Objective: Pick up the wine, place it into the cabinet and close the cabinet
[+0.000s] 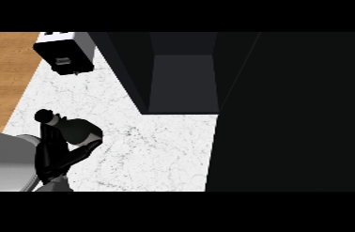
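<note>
**Wine in the left hand, cabinet open**

The dark wine bottle shows at the lower left; it is not inside the cabinet. The cabinet's dark cavity stands open, its door swung out at its right. Well to the cabinet's lower left, the left hand hangs over the table, fingers curled, holding the wine. The right hand is unseen. A toaster sits left of the cabinet. Placing the wine into the cabinet seems next.
</note>
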Robot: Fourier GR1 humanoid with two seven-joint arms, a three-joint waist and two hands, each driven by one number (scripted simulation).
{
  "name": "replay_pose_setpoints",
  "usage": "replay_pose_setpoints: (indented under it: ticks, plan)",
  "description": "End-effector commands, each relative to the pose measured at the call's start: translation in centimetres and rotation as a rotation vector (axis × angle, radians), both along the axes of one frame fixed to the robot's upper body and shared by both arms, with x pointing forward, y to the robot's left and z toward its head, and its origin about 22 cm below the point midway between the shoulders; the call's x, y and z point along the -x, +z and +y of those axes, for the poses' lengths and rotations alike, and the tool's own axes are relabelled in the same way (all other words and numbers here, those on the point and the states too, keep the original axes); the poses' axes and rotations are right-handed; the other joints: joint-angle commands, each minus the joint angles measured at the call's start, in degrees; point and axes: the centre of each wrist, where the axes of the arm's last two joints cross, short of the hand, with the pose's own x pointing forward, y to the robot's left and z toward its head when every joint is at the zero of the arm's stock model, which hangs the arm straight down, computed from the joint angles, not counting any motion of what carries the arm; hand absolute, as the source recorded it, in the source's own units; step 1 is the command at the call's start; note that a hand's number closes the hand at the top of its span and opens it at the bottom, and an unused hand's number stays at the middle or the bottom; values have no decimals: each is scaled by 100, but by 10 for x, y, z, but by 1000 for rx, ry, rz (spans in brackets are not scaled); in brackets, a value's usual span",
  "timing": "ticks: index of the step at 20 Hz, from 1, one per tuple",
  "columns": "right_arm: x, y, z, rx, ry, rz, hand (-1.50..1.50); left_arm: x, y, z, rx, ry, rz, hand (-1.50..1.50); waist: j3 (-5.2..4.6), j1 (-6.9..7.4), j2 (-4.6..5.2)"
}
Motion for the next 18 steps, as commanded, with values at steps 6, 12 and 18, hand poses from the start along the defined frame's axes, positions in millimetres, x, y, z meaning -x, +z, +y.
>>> replay_pose_setpoints:
  ticks: [6,12,18]
  plan:
    - [27,25,-2,-22,13,-53,-150,-15,-14,1,33,-16,-1,-150,-4,-2,0]
    - [30,7,-6,-19,-18,-51,-150,1,-27,7,61,-13,-39,-150,0,-4,-2]
    - [38,20,-11,-15,-6,-51,-150,-9,-27,17,121,-130,-75,150,-4,-39,-3]
